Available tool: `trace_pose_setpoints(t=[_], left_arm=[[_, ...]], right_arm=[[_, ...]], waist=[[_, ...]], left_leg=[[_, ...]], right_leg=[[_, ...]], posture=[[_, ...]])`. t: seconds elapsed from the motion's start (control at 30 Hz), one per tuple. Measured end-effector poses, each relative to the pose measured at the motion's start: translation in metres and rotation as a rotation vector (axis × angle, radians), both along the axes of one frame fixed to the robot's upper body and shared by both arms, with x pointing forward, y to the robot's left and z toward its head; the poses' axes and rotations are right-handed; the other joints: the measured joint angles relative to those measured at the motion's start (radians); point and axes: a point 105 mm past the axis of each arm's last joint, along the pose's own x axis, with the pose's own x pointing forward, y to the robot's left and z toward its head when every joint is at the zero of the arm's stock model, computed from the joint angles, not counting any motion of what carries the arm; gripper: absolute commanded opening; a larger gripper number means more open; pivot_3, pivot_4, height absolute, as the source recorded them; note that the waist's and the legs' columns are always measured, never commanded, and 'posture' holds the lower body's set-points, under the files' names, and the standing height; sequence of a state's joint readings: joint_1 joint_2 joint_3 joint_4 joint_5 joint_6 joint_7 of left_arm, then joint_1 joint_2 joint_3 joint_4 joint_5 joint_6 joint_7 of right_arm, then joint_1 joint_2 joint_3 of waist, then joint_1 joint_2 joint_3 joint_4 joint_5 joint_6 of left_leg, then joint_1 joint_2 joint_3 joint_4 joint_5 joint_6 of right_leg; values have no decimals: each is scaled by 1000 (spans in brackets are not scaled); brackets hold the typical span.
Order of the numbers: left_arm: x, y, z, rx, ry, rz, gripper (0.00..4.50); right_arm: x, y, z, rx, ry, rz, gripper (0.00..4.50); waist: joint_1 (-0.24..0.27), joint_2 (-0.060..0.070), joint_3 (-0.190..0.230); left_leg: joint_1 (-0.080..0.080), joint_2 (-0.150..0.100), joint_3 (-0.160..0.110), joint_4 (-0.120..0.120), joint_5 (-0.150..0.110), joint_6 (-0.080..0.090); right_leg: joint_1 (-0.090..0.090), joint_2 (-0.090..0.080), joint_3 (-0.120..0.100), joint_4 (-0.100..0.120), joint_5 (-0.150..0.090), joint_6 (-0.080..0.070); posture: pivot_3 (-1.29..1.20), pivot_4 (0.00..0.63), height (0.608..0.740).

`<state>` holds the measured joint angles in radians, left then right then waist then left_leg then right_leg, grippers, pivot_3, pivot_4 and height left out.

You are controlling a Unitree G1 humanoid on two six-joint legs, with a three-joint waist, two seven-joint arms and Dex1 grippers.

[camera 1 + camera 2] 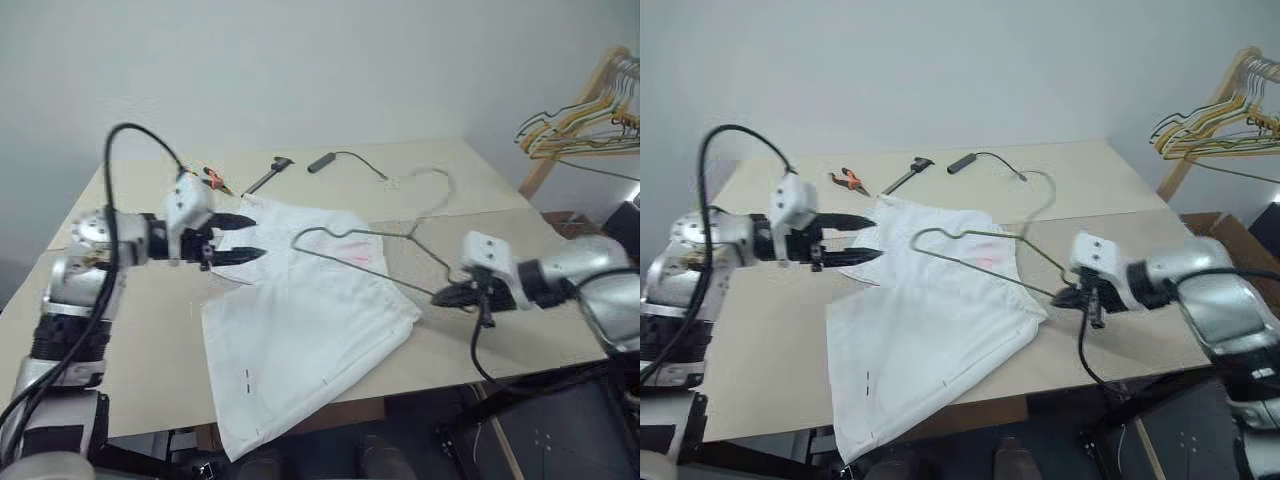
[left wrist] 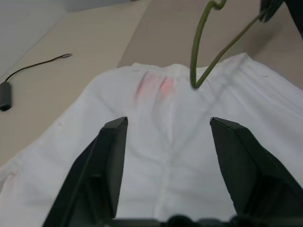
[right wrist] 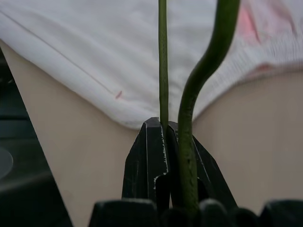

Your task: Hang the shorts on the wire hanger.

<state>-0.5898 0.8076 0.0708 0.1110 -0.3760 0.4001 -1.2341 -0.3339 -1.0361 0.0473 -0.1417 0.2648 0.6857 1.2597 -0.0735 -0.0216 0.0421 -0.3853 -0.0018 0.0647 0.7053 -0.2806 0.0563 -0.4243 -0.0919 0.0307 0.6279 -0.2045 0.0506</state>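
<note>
The white shorts (image 1: 300, 340) lie spread on the table (image 1: 140, 330), with one leg hanging over the front edge and the pink patch (image 2: 154, 85) near the waistband. The thin olive wire hanger (image 1: 350, 231) is raised at a tilt over the waist end. My right gripper (image 1: 450, 295) is shut on its right corner, and in the right wrist view the wire (image 3: 163, 56) rises from between the closed fingers. My left gripper (image 1: 250, 237) hovers open over the left side of the shorts, with nothing between its fingers (image 2: 113, 142).
Orange-handled pliers (image 1: 215, 180), a black tool (image 1: 270, 175) and a black device with a cable (image 1: 322, 162) lie at the back of the table. A wooden rack with a bunch of hangers (image 1: 585, 110) stands at the far right. A cardboard box (image 1: 1230, 235) sits below it.
</note>
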Motion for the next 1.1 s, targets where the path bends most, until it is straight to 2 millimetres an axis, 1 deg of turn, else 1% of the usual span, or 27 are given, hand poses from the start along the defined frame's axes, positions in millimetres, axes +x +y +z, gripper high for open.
trace_pose_setpoints(t=[0.03, 0.07, 0.13, 0.17, 0.2, 0.27, 0.33, 0.4, 0.5, 0.63, 0.8, 0.9, 1.0, 1.1], left_arm=[[-3, 5, 1, -16, 8, 11, 4376], [-6, 8, 2, -28, 13, 15, 4478], [-13, 7, 3, -51, 24, -8, 4478], [-19, 4, 3, -59, 25, -36, 4478], [-26, -2, 2, -60, 30, -74, 4478], [-37, -9, 1, -62, 33, -131, 4478], [-41, -14, 3, -59, 18, -152, 4478], [-43, -18, 6, -67, 4, -169, 4478], [-47, -23, 10, -71, -4, -193, 4478], [-53, -28, 11, -80, -2, -219, 4478], [-57, -30, 9, -72, 7, -225, 4478], [-58, -31, 11, -73, 2, -232, 4478], [-61, -31, 12, -75, -4, -236, 4478], [-63, -30, 9, -77, 7, -232, 4478]], right_arm=[[-3, -8, -5, 14, 26, -59, 0], [-6, -16, -10, 22, 53, -121, 0], [-7, -26, -13, 38, 79, -211, 0], [-6, -30, -14, 59, 95, -265, 0], [-6, -36, -18, 77, 128, -331, 0], [-8, -47, -32, 101, 220, -454, 0], [-8, -50, -47, 117, 315, -539, 0], [-3, -49, -56, 129, 390, -591, 0], [3, -44, -58, 174, 447, -612, 0], [5, -33, -54, 219, 492, -552, 0], [-11, -25, -49, 212, 575, -419, 0], [-14, -27, -48, 193, 583, -394, 0], [-5, -34, -48, 221, 575, -451, 0], [3, -44, -44, 229, 545, -517, 0]], waist=[[-1, 0, 0], [-2, 0, 0], [-3, 0, 0], [-3, 0, 0], [-3, -1, -1], [0, -1, -1], [1, -1, -1], [-3, -1, -1], [-4, 0, -1], [3, 0, -1], [8, 0, -1], [7, -1, -1], [4, -1, -1], [6, -1, -1]], left_leg=[[1, 0, 0, 0, 0, 0], [2, 0, 0, 0, -1, 0], [3, 0, 1, 0, -1, 0], [4, 1, 1, 0, -1, 0], [5, 1, 1, 0, -1, 0], [5, 1, 1, 0, -1, 0], [5, 0, 2, 0, -1, 0], [6, 0, 3, 0, -1, 0], [6, 0, 3, 0, -1, 0], [5, 0, 3, -1, -1, 1], [4, 0, 3, 0, -1, 1], [5, 0, 3, 0, -1, 1], [5, 0, 4, 0, -1, 1], [5, 0, 4, -1, -1, 1]], right_leg=[[1, 0, 0, 0, 0, 0], [2, 0, 0, 0, 0, 0], [2, 0, 1, 0, 0, 0], [3, 0, 2, 0, 0, 0], [4, 0, 2, 0, 0, 0], [4, 0, 2, 0, 0, 0], [4, 1, 3, 0, 0, 0], [4, 1, 5, 0, 0, 0], [3, 2, 5, 0, 0, 0], [3, 2, 5, -1, 0, 1], [3, 2, 5, -2, 0, 1], [4, 2, 5, -2, 0, 1], [3, 2, 6, -2, 0, 1], [3, 2, 6, -2, 0, 1]], posture=[[-133, 1, 740], [-123, 3, 740], [-117, 4, 740], [-115, 4, 740], [-114, 3, 740], [-107, 2, 740], [-103, 0, 740], [-98, 0, 740], [-86, 0, 740], [-65, 0, 740], [-56, 0, 740], [-43, 0, 740], [-30, 0, 740], [-24, 0, 740]])
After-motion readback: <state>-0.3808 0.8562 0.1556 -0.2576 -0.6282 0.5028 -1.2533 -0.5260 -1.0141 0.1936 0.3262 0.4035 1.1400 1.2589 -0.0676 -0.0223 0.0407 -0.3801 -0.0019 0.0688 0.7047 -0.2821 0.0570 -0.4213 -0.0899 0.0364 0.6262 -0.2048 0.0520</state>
